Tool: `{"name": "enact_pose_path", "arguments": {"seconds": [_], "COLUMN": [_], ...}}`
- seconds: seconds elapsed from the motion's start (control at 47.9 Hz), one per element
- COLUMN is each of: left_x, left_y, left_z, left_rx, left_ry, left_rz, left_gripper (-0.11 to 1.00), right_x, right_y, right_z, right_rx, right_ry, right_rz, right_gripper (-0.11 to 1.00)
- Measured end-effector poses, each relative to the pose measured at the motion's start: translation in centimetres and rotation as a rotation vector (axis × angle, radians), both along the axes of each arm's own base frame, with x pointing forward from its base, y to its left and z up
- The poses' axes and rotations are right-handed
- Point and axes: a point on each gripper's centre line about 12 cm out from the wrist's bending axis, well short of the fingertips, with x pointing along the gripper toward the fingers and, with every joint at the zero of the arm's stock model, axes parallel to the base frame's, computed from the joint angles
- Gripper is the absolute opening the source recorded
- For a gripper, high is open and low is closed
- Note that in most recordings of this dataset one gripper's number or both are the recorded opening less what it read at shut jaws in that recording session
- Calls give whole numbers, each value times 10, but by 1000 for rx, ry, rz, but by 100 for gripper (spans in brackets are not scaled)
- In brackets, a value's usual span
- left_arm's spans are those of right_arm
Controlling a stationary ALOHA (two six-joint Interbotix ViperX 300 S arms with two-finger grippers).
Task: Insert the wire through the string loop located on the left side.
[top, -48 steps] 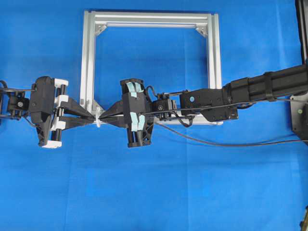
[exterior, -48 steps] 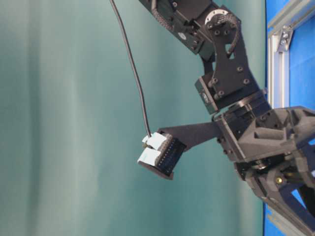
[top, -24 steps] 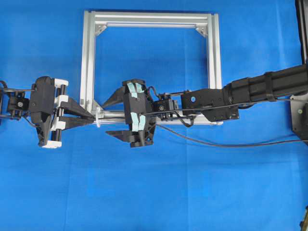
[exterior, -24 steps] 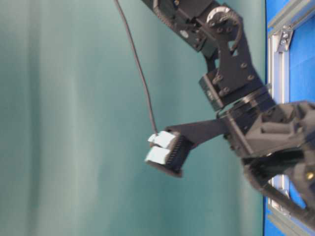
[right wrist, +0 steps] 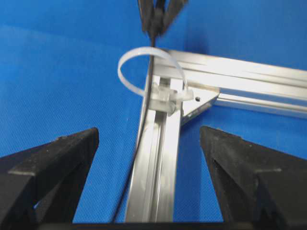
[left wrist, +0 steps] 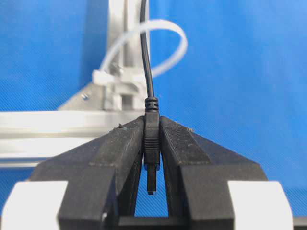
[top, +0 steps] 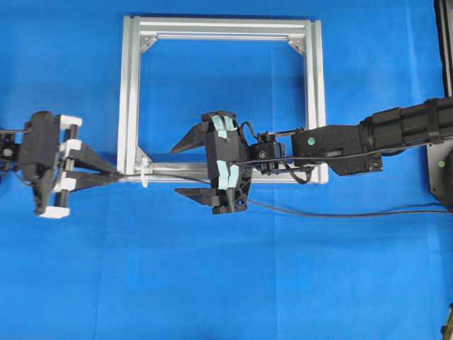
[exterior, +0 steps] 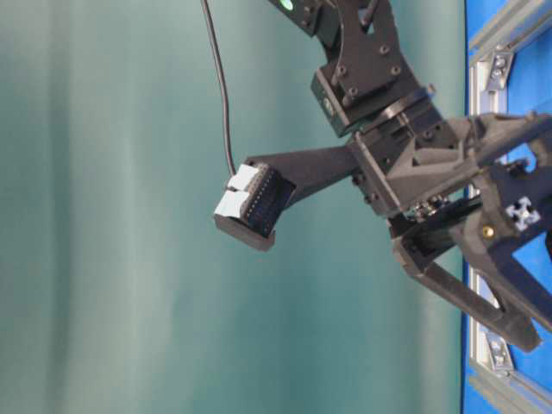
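Note:
The wire [left wrist: 145,57] is a thin black cable that passes through the white string loop [left wrist: 177,43] at the frame's corner. My left gripper [left wrist: 152,122] is shut on its ribbed plug [left wrist: 151,143]. In the overhead view the left gripper [top: 117,173] sits just left of the string loop [top: 144,172]. From there the wire [top: 333,213] runs along the bottom rail and trails off right. My right gripper [top: 182,168] is open over that rail, right of the loop, with nothing between its fingers. Its wrist view shows the string loop [right wrist: 128,60] with the wire [right wrist: 149,67] threaded through it.
The silver aluminium frame [top: 129,85] lies flat on the blue cloth, with corner brackets [top: 148,42] inside its corners. Its bottom rail [right wrist: 160,158] runs between the open right fingers. The right arm [top: 396,131] reaches in across the frame's right side.
The right gripper opened, let go of the wire and drew back to the right. The left gripper moved left with the plug, pulling the wire further through the loop.

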Motion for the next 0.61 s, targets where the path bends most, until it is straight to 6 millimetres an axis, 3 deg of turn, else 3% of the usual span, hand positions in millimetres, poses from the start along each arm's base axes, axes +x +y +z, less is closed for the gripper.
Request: {"name": "enact_pose_path", "arguments": {"seconds": [0.606], "left_x": [-45], "left_y": [-3], "left_z": [29], "left_rx": [-28], "left_ry": [-37], "left_rz": [-57], "left_gripper": [8], "right_x": [-1], "right_y": [-1], "right_z": [0], "right_rx": [29], "right_ry": [4], "right_rz": [-28], "right_gripper": [90]}}
